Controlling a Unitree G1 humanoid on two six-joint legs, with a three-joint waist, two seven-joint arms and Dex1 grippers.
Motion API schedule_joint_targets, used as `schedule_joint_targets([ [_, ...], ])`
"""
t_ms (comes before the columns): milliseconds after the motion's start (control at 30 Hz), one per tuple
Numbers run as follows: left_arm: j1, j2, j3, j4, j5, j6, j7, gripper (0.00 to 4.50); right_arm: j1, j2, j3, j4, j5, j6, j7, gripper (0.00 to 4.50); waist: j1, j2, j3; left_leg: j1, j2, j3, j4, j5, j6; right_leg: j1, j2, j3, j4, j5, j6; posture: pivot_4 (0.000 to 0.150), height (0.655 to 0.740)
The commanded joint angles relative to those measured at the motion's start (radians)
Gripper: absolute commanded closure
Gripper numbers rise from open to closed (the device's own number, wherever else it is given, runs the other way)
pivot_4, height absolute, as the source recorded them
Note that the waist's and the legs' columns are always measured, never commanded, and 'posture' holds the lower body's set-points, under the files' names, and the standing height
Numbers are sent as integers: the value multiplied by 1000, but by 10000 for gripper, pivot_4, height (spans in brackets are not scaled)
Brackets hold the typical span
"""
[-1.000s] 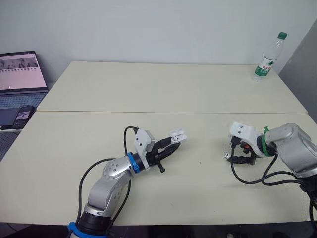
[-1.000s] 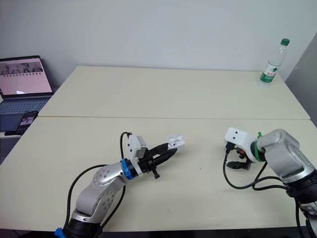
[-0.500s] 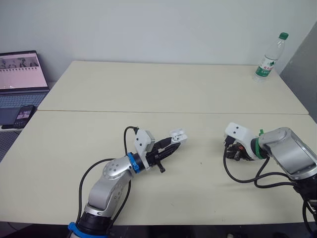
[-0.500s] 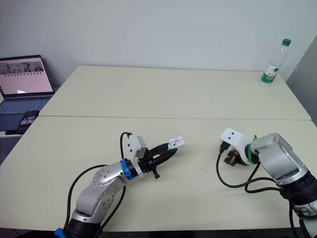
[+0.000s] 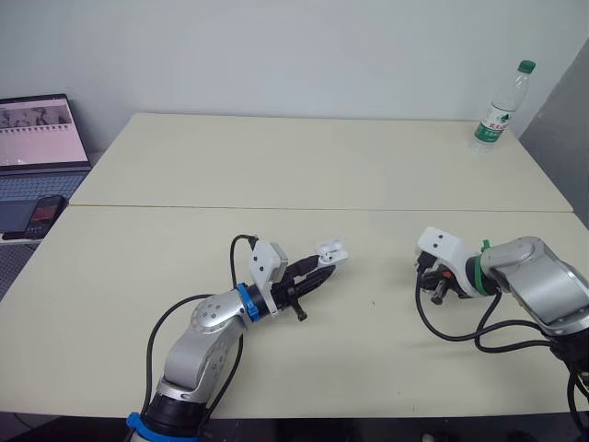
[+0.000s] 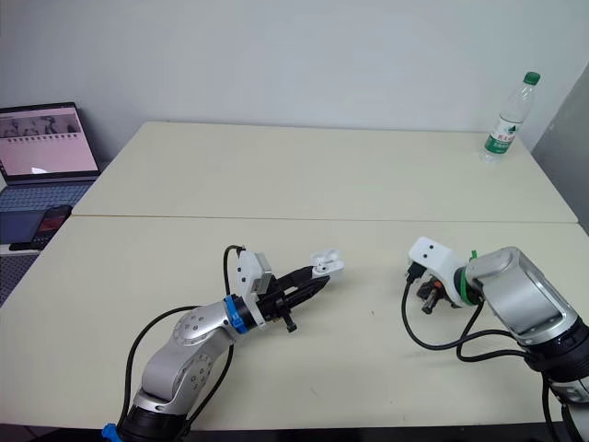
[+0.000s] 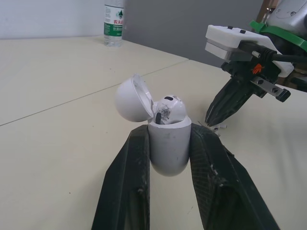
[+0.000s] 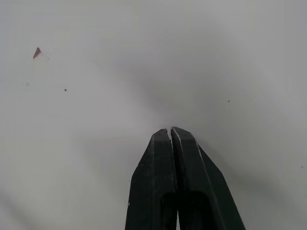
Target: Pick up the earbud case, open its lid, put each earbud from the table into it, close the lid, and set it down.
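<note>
While our left tool (image 5: pixel 324 264) grips the open earbud case (image 7: pixel 168 146) over the tabletop (image 5: pixel 368 166), our right tool (image 8: pixel 171 130) is pinched together, seemingly empty; its tip could flick the tiny earbud (image 7: pixel 218 127) beside it away.

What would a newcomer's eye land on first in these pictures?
The white earbud case, lid flipped open with an earbud inside, sits clamped in the left end effector over the near table. To its right, the right end effector points down at the table, fingers shut.
</note>
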Motion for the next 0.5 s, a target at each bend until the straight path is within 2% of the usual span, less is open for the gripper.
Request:
schedule_joint_targets([
  [33,-13,-3,-3,-16,-3,-24,-8,37159,-13,-14,-51,-33,20,29,-33,32972,0,0,0,0,0,0,0,0,0,0,0,0,0,0,0,1500,7362],
  [67,-14,-3,-3,-14,-3,-25,-9,37159,-7,-14,-55,-34,23,47,-46,29327,0,0,0,0,0,0,0,0,0,0,0,0,0,0,0,1500,7362],
  [500,-25,-6,-6,0,-1,-31,-18,37159,53,-17,-83,-64,84,148,-136,29327,0,0,0,0,0,0,0,0,0,0,0,0,0,0,0,1500,7362],
])
